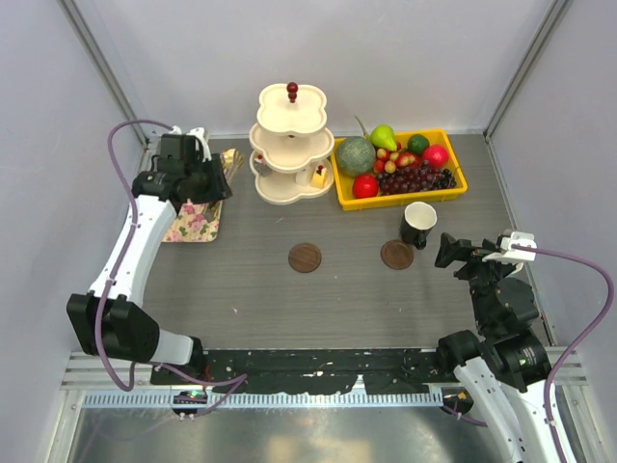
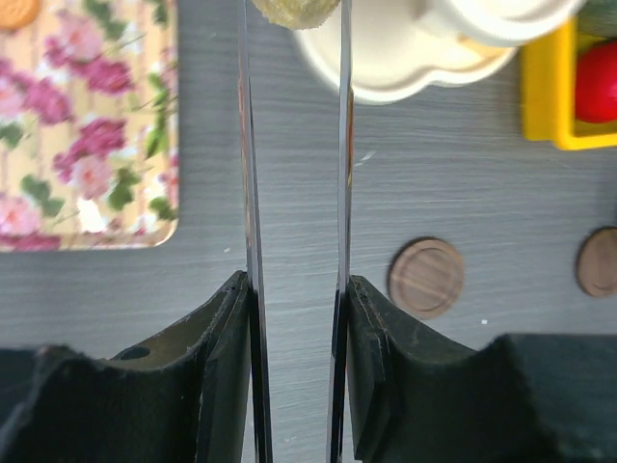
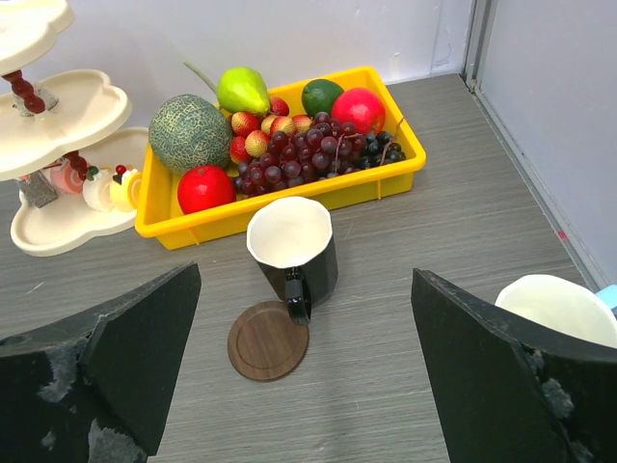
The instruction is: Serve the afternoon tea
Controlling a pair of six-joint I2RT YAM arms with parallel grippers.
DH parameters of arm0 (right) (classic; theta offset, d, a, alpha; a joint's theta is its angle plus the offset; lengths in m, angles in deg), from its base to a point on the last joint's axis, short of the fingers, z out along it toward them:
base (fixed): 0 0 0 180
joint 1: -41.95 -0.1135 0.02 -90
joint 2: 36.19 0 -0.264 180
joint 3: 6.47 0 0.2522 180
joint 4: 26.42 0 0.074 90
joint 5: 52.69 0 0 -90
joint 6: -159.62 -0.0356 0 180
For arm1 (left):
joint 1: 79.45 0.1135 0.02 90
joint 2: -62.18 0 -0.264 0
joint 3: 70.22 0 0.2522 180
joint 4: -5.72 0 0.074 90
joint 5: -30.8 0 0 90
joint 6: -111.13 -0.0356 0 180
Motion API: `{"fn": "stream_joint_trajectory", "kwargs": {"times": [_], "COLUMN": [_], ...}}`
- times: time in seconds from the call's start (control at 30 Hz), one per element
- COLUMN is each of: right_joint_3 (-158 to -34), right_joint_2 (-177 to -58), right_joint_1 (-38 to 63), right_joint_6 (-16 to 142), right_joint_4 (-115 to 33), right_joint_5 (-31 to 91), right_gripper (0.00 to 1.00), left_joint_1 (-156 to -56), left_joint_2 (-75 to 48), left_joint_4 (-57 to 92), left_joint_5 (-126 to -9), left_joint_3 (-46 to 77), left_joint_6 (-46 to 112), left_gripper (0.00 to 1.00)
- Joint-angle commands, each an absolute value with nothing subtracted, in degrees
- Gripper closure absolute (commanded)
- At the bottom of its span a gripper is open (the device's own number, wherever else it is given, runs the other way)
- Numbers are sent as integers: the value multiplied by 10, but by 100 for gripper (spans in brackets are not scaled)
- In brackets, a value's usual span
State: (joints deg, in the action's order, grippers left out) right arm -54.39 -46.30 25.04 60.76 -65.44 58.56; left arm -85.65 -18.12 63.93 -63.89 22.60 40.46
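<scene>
My left gripper (image 2: pixel 297 289) is shut on thin metal tongs (image 2: pixel 249 174). Their tips pinch a pale yellow sweet (image 2: pixel 294 10) at the top edge of the left wrist view, next to the cream stand's lowest tier (image 2: pixel 405 58). An orange tart (image 2: pixel 12 10) lies on the flowered tray (image 2: pixel 87 145). More sweets (image 3: pixel 111 188) sit on the lowest tier. The black mug (image 3: pixel 294 246) stands beside a wooden coaster (image 3: pixel 268 340), its handle over the coaster's edge. My right gripper (image 3: pixel 305 275) is open well above the table. A white mug (image 3: pixel 559 309) shows at the right.
The three-tier cream stand (image 1: pixel 291 154) stands at the back centre. Right of it is the yellow tray (image 1: pixel 405 200) of fruit. A second coaster (image 1: pixel 305 257) lies mid-table. The flowered tray (image 1: pixel 198 220) lies at the left under my left arm.
</scene>
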Motion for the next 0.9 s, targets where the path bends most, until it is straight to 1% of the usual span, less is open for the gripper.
{"fn": "stream_joint_trajectory", "kwargs": {"times": [0.0, 0.17, 0.4, 0.57, 0.87], "right_joint_3": [-546, -546, -546, -546, -546], "right_joint_2": [-458, -453, -452, -453, -455], "right_joint_1": [248, 249, 249, 248, 248], "right_joint_6": [615, 615, 616, 617, 618], "right_joint_4": [-629, -630, -630, -631, -631], "right_joint_5": [582, 587, 586, 588, 589], "right_gripper": [3, 2, 3, 2, 3], "left_joint_1": [-897, -940, -962, -987, -990], "left_joint_2": [-191, -228, -278, -296, -327], "left_joint_4": [592, 594, 599, 588, 567], "left_joint_5": [-661, -662, -664, -664, -654], "left_joint_3": [290, 333, 375, 379, 378], "left_joint_6": [406, 406, 410, 413, 425], "left_gripper": [64, 63, 63, 63, 63]}}
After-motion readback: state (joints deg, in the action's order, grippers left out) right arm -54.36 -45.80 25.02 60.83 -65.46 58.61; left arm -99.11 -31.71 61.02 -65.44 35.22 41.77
